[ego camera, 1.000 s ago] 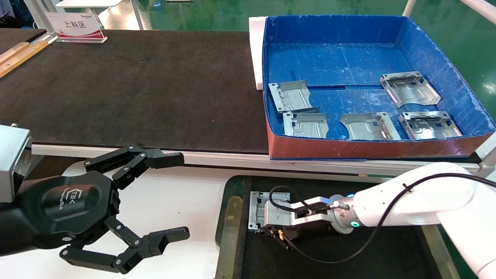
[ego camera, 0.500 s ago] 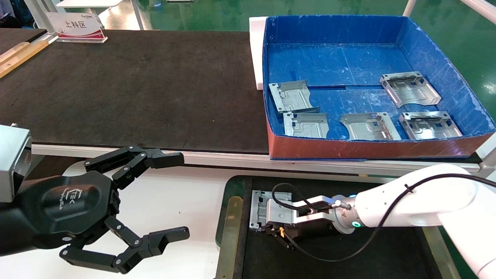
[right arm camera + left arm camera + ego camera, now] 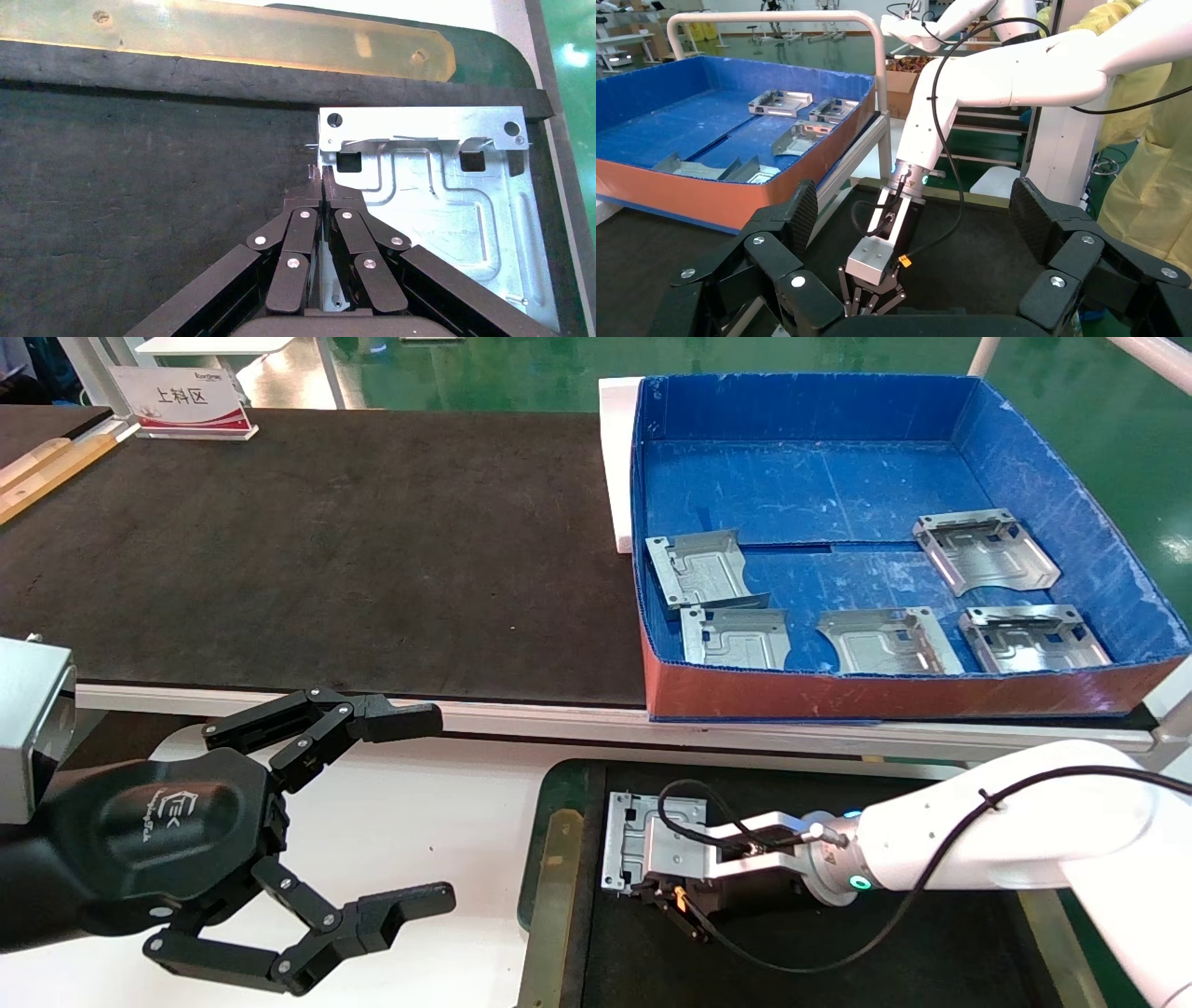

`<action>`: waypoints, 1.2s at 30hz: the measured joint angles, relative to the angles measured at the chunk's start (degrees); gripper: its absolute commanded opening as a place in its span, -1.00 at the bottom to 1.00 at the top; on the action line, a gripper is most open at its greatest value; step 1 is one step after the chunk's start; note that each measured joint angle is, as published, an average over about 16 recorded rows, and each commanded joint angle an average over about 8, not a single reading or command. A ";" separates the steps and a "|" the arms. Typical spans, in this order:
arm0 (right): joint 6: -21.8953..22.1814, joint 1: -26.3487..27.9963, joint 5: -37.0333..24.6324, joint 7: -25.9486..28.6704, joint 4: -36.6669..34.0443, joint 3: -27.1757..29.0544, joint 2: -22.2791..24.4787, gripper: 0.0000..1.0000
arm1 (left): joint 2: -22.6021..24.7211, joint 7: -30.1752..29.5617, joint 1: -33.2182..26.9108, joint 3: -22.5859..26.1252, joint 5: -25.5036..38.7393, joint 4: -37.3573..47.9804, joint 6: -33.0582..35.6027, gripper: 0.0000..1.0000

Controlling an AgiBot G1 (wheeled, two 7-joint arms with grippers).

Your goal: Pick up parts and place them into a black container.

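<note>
— Where do we see the part [image 3: 450,203]?
— Lying on the floor of the black container [image 3: 559,859], near its left rim. Our right gripper [image 3: 323,184] is pinched tight on the plate's edge.
— And the other parts?
— Five more [image 3: 889,640] sit in the blue box [image 3: 931,696] on the black mat [image 3: 326,551].
— Our left gripper [image 3: 410,808]?
— Parked over the white surface, fingers spread wide, holding nothing.
</note>
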 measured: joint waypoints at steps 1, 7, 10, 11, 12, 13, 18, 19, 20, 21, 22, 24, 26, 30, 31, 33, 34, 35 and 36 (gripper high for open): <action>-0.01 0.00 0.00 0.13 0.13 0.01 0.04 1.00 | 0.00 0.00 0.00 0.00 0.00 0.00 0.00 1.00; -0.09 0.10 0.06 0.89 1.06 0.11 0.32 1.00 | 0.00 0.00 0.00 0.00 0.00 0.00 0.00 1.00; -0.25 0.18 0.19 1.32 1.73 0.21 0.57 1.00 | 0.00 0.00 0.00 0.00 0.00 0.00 0.00 1.00; -0.34 0.21 0.27 1.48 2.01 0.26 0.68 1.00 | 0.00 0.00 0.00 0.00 0.00 0.00 0.00 1.00; -0.45 0.23 0.37 1.64 2.31 0.32 0.81 1.00 | 0.00 0.00 0.00 0.00 0.00 0.00 0.00 1.00; -0.58 0.27 0.52 1.80 2.66 0.40 0.96 1.00 | 0.00 0.00 0.00 0.00 0.00 0.00 0.00 1.00; -1.82 0.47 1.94 2.72 5.12 1.11 2.10 1.00 | 0.00 0.00 0.00 0.00 0.00 0.00 0.00 1.00; -2.19 0.51 2.37 2.94 5.79 1.31 2.44 1.00 | 0.00 0.00 0.00 0.00 0.00 0.00 0.00 1.00; -2.57 0.55 2.83 3.16 6.50 1.54 2.80 1.00 | 0.00 0.00 0.00 0.00 0.00 0.00 0.00 1.00; -2.99 0.58 3.34 3.40 7.25 1.78 3.19 1.00 | 0.00 0.00 0.00 0.00 0.00 0.00 0.00 1.00; -3.45 0.61 3.93 3.64 8.06 2.05 3.62 1.00 | 0.00 0.00 0.00 0.00 0.00 0.00 0.00 1.00; -4.44 0.66 5.20 4.10 9.80 2.64 4.57 1.00 | 0.00 0.00 0.00 0.00 0.00 0.00 0.00 1.00; -5.52 0.69 6.67 4.55 11.63 3.33 5.64 1.00 | 0.00 0.00 0.00 0.00 0.00 0.00 0.00 1.00; -7.74 0.66 10.01 5.35 15.38 4.91 8.07 1.00 | 0.00 0.00 0.00 0.00 0.00 0.00 0.00 1.00; -8.28 0.64 10.91 5.54 16.30 5.35 8.73 1.00 | 0.00 0.00 0.00 0.00 0.00 0.00 0.00 1.00; -9.28 0.55 12.78 5.92 18.02 6.26 10.05 1.00 | 0.00 0.00 0.00 0.00 0.00 0.00 0.00 1.00; -9.77 0.48 13.84 6.14 18.80 6.78 10.72 1.00 | 0.00 0.00 0.00 0.00 0.00 0.00 0.00 1.00; -10.28 0.38 15.04 6.41 19.49 7.33 11.37 1.00 | 0.00 0.00 0.00 0.00 0.00 0.00 0.00 1.00; -10.79 0.28 16.25 6.66 20.10 7.87 11.98 1.00 | 0.00 0.00 0.00 0.00 0.00 0.00 0.00 1.00</action>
